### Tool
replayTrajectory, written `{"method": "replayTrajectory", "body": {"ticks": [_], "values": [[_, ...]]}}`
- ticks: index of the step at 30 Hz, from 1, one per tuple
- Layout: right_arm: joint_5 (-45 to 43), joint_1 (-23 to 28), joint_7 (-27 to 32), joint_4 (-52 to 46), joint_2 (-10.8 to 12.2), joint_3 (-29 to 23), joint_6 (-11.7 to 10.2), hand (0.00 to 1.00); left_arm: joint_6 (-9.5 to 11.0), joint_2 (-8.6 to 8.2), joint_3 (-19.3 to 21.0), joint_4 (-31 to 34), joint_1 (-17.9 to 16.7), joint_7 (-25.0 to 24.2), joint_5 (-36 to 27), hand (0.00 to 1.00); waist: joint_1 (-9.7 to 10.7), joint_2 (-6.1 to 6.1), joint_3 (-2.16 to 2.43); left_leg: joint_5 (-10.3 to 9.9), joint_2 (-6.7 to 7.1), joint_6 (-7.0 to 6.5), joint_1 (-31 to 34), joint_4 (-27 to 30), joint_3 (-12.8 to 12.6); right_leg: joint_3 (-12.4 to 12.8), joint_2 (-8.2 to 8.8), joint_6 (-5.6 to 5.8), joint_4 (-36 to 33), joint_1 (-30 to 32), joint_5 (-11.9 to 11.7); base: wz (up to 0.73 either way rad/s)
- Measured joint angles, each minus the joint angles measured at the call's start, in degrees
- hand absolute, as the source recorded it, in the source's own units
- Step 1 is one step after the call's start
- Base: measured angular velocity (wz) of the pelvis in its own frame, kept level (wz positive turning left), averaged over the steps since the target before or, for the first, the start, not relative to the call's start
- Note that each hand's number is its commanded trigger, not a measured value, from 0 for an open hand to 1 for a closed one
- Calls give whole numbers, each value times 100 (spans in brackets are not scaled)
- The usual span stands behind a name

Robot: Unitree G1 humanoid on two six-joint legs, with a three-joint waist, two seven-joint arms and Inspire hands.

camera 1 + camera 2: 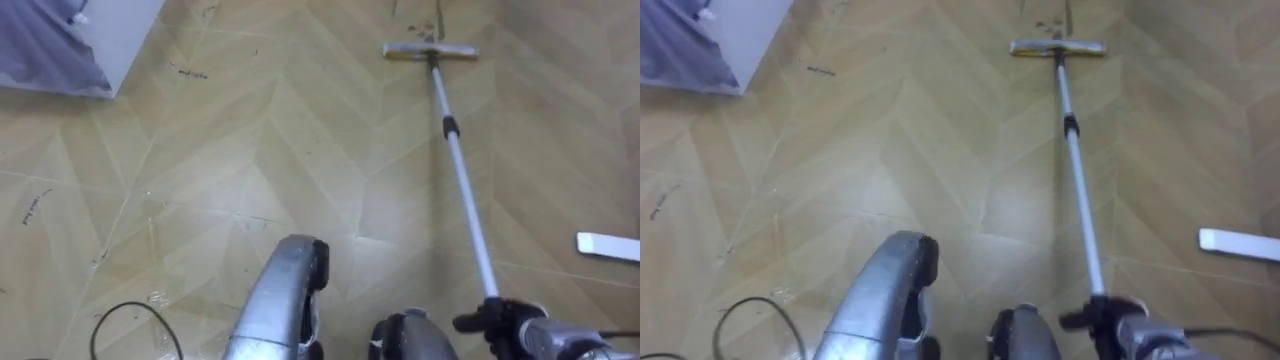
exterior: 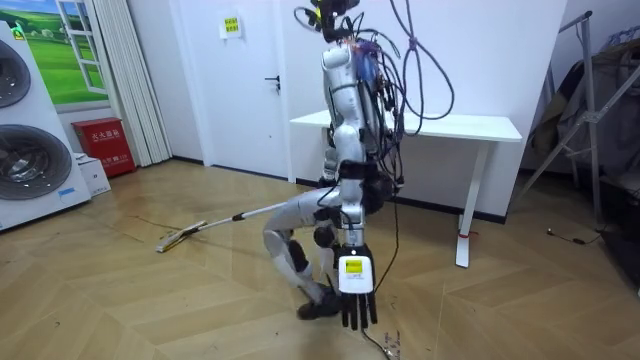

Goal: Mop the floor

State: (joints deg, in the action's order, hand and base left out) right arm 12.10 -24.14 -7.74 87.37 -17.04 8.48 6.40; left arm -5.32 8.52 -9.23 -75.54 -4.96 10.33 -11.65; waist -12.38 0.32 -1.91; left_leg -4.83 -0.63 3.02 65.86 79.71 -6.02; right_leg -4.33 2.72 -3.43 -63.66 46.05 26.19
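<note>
Left eye view: right hand (image 1: 505, 322) clamped on silver-poled flat mop (image 1: 459, 170), left hand (image 2: 357, 300) hangs fingers-straight; pale wood floor (image 1: 250, 150) likely mostly unmopped.

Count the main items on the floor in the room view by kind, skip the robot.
mop: 1
white table: 1
washing machines: 2, stacked
red box: 1
metal rack: 1
total: 6
</note>
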Motion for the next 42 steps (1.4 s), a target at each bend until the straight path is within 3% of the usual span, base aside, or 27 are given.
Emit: {"method": "replayTrajectory", "body": {"ticks": [1, 2, 3, 4, 5, 7, 8, 10, 11, 13, 17, 21, 22, 23, 24, 25, 26, 28, 29, 31, 34, 35, 37, 38, 39, 40, 42], "values": [[408, 309, -99, 30, 3, 175, 48, 100, -11, 296, -10, 9, 0, -84, 23, 0, 180, -50, 98, -177, 156, 81, -298, -888, 0, 60, 121, 99, -435, -419, 504, 108], [547, 380, -165, 12, -30, 188, 90, 100, -10, 399, 12, 6, 24, -126, 37, 0, 203, -54, 72, -291, 156, 100, -369, -1180, 35, 150, 17, -274, -596, -455, 1178, 106], [640, 588, -249, -115, -240, 231, 122, 100, -7, 407, 60, 10, 75, -220, 159, 0, 333, 233, 90, -602, 60, 14, -491, -1452, 335, -108, -124, -279, -991, -268, 1427, 48], [668, 731, -236, -157, -402, 318, 135, 100, 20, 364, 88, -35, 187, -361, 280, 0, 343, 330, 76, -1096, 16, -341, -407, -1338, 247, -142, -15, -289, -1238, -36, 1555, 37], [669, 814, -209, -155, -481, 352, 154, 100, 18, 305, 78, -63, 271, -413, 260, 0, 356, 351, 75, -1194, 25, -406, -331, -1320, 246, -144, 18, -248, -1232, 42, 1572, 8], [578, 1299, -2, -67, -549, 378, 370, 100, 38, 151, -19, -213, 355, -491, 101, 0, 458, 418, 170, -1498, 237, -757, -427, -1529, 74, -32, 231, 34, -1029, -55, 1351, 11], [568, 1402, 53, -37, -536, 390, 401, 100, 43, 135, -18, -210, 363, -485, 33, 0, 499, 412, 174, -1551, 332, -837, -488, -1556, 78, 46, 216, 50, -1168, -12, 1240, -4], [654, 1809, 289, -29, -466, 564, 413, 100, 69, 56, -1, -196, 386, -390, -16, 0, 655, 561, 190, -1716, 749, -1100, -765, -1577, 229, 389, 200, 282, -2143, 488, -78, -13], [712, 1909, 346, -37, -428, 600, 413, 100, 84, 38, -1, -186, 392, -350, -16, 0, 708, 623, 215, -1752, 787, -1151, -823, -1583, 274, 429, 166, 358, -2241, 597, -228, -17], [845, 2079, 579, -136, -121, 649, 410, 100, 177, 79, -13, -64, 386, -230, -149, 0, 839, 696, 161, -1905, 916, -1240, -966, -1616, 345, 548, 83, 496, -2151, 1217, -250, -21], [934, 2227, 785, -146, 307, 541, 455, 100, 171, 58, -39, 30, 343, -202, -190, 0, 921, 640, 130, -2215, 986, -1378, -1196, -1602, 297, 522, 102, 524, -594, 1716, -323, -5], [814, 1890, 886, -136, 218, 408, 737, 100, -17, -30, -13, 30, 44, -184, -212, 0, 714, 468, 147, -2830, 998, -1312, -1733, -1427, 318, 208, 132, 217, 61, 1497, -572, -7], [723, 1533, 921, -66, 99, 365, 851, 100, -116, -17, -13, 43, 23, -153, -244, 0, 623, 342, 102, -2890, 974, -1161, -1783, -1215, 321, 181, 133, 172, -62, 1427, -458, -17], [679, 1337, 962, -51, 37, 360, 885, 100, -158, 2, -13, 66, 24, -123, -277, 0, 524, 364, 117, -2811, 882, -963, -1717, -934, 271, 170, 98, 133, -127, 1390, -408, -40], [617, 946, 1020, -58, -72, 370, 886, 100, -174, 66, -27, 81, 17, -60, -450, 0, 345, 196, 61, -2324, 631, -322, -1434, -133, 98, 197, -20, 56, -298, 1342, -313, -54], [593, 579, 1023, -89, -157, 397, 814, 100, -183, 117, -112, 81, 12, 13, -582, 0, 188, 47, 46, -1567, 450, -120, -1150, 539, -7, 208, -97, -44, -448, 1255, -194, -49], [589, 402, 1017, -110, -194, 439, 780, 100, -187, 136, -185, 88, 13, 49, -608, 0, 86, -2, 43, -1130, 391, -123, -1012, 819, -16, 207, -123, -90, -504, 1188, -113, -29], [772, -158, 878, -308, -282, 549, 656, 100, -149, 226, -473, 234, 26, 63, -689, 0, -81, -421, -106, 1009, 291, -68, -378, 1424, -99, 324, -143, -181, -606, 947, 176, -4], [879, -270, 778, -345, -308, 531, 597, 100, -138, 237, -475, 272, 16, 37, -685, 0, -126, -409, -78, 1009, 247, -122, -223, 1476, -67, 326, -160, -197, -590, 892, 234, 8], [1217, -389, 519, -382, -382, 538, 462, 100, -147, 259, -447, 358, -59, -119, -624, 0, -230, -387, -95, -64, -28, -283, 105, 850, 69, 268, -261, -149, -558, 577, 454, 23], [1598, 69, 410, -381, -384, 561, 414, 100, -172, 297, -440, 415, -102, -355, -618, 0, -121, -219, -68, -796, -48, -344, -188, -1474, 204, 248, -242, -8, -494, 171, 876, 51], [1716, 203, 390, -374, -385, 582, 393, 100, -172, 304, -431, 414, -77, -380, -620, 0, -71, -178, -46, -956, -29, -412, -241, -1612, 182, 248, -220, 33, -486, 137, 953, 73], [1867, 759, 312, -150, -414, 594, 290, 100, -160, 296, -137, 404, 64, -459, -628, 0, 65, -2, 3, -1494, 92, -1040, -309, -1572, -13, 424, -181, 200, -655, 117, 1137, 50], [1858, 889, 304, -75, -414, 594, 289, 100, -158, 281, -33, 404, 65, -458, -628, 0, 85, 10, 7, -1583, 146, -1099, -365, -1547, -65, 493, -147, 277, -789, 152, 1097, 6], [1799, 1204, 329, -6, -436, 663, 293, 100, -151, 251, 47, 406, 38, -448, -628, 0, 133, 77, 48, -1743, 206, -1233, -520, -1503, -181, 558, -67, 502, -1112, 184, 875, 0], [1782, 1565, 425, -6, -447, 770, 291, 100, -152, 194, 102, 404, 18, -431, -628, 0, 268, 230, 131, -1888, 352, -1299, -674, -1511, -178, 567, 6, 597, -1402, 181, 527, 11], [1749, 2047, 626, -27, -356, 786, 299, 100, -95, 153, 209, 406, 61, -420, -626, 0, 470, 429, 214, -2056, 474, -1412, -900, -1568, -138, 669, 0, 618, -1792, 304, -97, 17]]}}
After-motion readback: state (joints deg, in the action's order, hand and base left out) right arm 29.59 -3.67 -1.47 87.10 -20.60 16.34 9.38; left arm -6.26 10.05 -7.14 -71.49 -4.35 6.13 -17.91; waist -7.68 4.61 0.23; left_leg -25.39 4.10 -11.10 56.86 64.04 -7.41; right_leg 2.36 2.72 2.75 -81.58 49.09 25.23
